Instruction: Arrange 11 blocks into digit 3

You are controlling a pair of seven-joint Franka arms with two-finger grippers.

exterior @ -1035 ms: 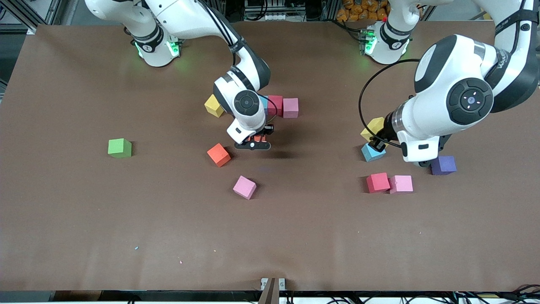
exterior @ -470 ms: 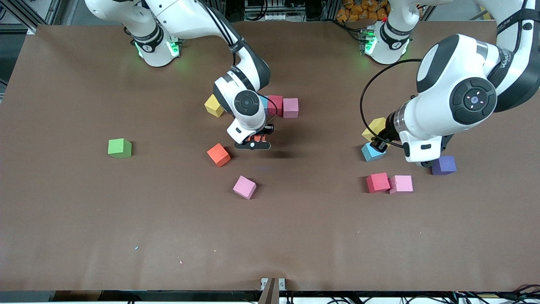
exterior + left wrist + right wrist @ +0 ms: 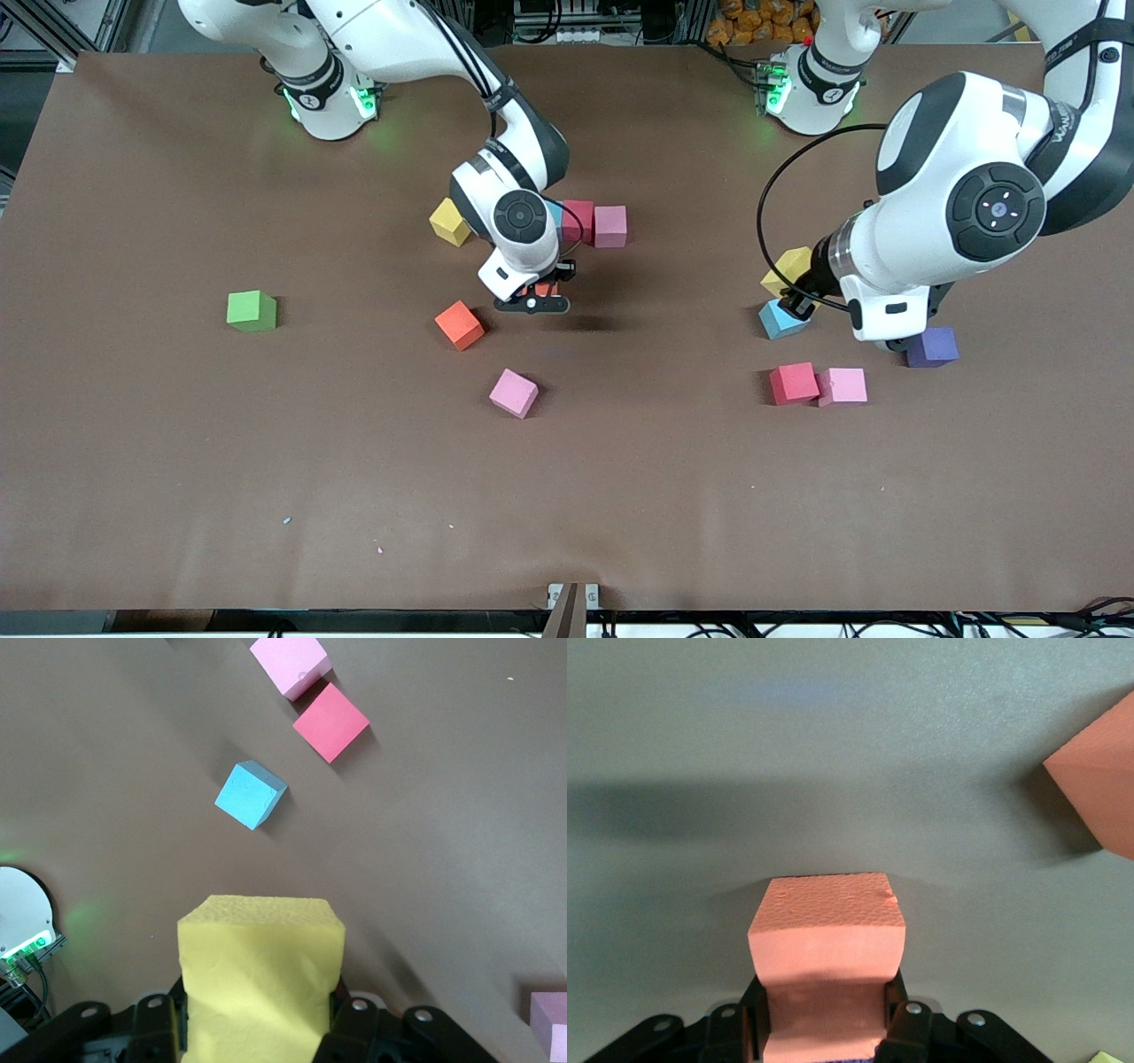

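Note:
My right gripper is shut on an orange block, held low over bare table beside a loose orange block. Close to it, farther from the camera, lie a yellow block, a half-hidden light blue block, a red block and a pink block, the last three in a row. My left gripper is shut on a yellow block above a light blue block. A red block and a pink block touch; a purple block sits beside them. A lone pink block lies mid-table.
A green cube sits alone toward the right arm's end of the table. The brown table is bare in its third nearest the camera. The left arm's bulky wrist hangs over the purple block's edge.
The left arm has drifted very slightly toward its own end of the table with the yellow block. The right arm and all loose blocks have stayed put.

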